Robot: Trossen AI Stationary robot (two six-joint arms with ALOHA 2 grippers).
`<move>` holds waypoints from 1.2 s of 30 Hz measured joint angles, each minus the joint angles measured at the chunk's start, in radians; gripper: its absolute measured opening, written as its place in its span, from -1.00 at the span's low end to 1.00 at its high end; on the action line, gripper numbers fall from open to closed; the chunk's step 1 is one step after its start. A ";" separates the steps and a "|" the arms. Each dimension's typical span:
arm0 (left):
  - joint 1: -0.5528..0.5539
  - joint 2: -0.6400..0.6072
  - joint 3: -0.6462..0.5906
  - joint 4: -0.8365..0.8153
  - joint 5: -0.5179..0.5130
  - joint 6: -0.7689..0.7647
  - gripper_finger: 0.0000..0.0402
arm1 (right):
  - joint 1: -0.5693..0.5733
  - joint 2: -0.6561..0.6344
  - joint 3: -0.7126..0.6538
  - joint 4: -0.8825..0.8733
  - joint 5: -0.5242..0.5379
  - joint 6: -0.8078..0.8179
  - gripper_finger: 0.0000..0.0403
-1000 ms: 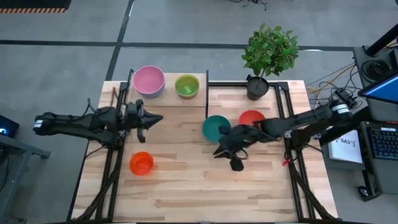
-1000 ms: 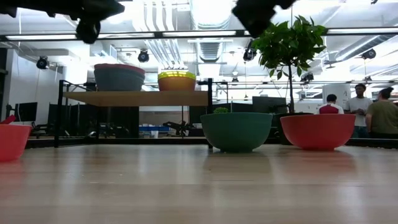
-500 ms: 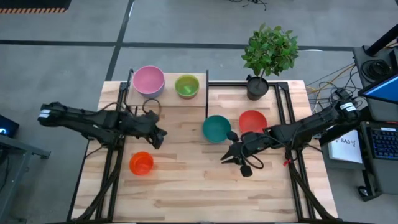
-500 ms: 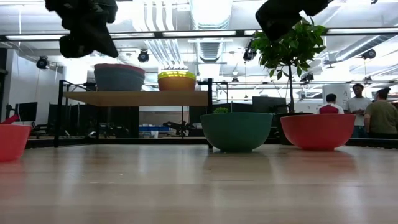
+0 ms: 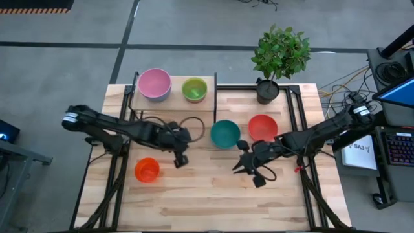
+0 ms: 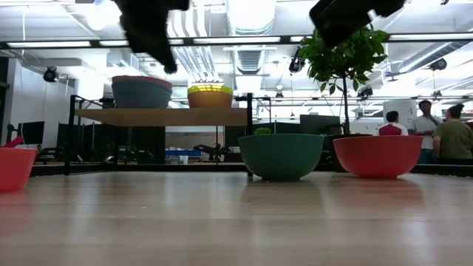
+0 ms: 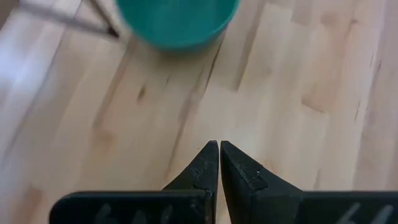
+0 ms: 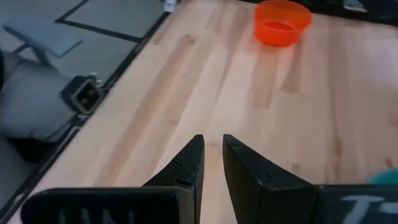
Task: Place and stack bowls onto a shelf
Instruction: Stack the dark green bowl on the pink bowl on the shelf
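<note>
Two bowls sit on the shelf point(image 5: 169, 102) at the far side of the desk point(image 5: 194, 194): a pink bowl point(image 5: 154, 83) and, just beside it, a green bowl point(image 5: 195, 89). In the low view the pink one rests nested in a blue bowl point(image 6: 140, 94), and the green one tops a stack showing yellow and orange bands.

On the desk itself stand three more. The teal bowl point(image 5: 225, 134) is near the middle, the red bowl point(image 5: 262, 127) is just beside it toward the right arm's side, and the orange bowl point(image 5: 147, 170) sits well apart on the left arm's side, nearer the front edge.

The left claw point(image 5: 181, 158) hangs above the bare wood between the orange bowl and the teal bowl, its fingers pressed together and holding nothing; its wrist view shows the teal bowl ahead of the closed tips. The right claw point(image 5: 244, 167) hovers over the desk in front of the teal and red bowls, fingers set narrowly apart and empty.

A potted plant point(image 5: 279, 55) stands at the far right corner of the desk.
</note>
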 joint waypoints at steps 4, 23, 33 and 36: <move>-0.001 0.100 0.076 0.035 -0.014 0.111 -1.00 | 0.063 -0.015 0.000 -0.017 0.041 -0.001 -0.76; 0.003 0.375 0.273 0.240 -0.012 0.432 -0.73 | 0.228 -0.144 -0.120 0.067 0.151 0.002 -0.76; 0.025 0.495 0.273 0.338 -0.116 0.503 -0.11 | 0.228 -0.198 -0.148 0.088 0.151 -0.001 -0.76; 0.041 0.538 0.273 0.369 -0.116 0.535 -0.02 | 0.228 -0.196 -0.149 0.087 0.151 -0.001 -0.76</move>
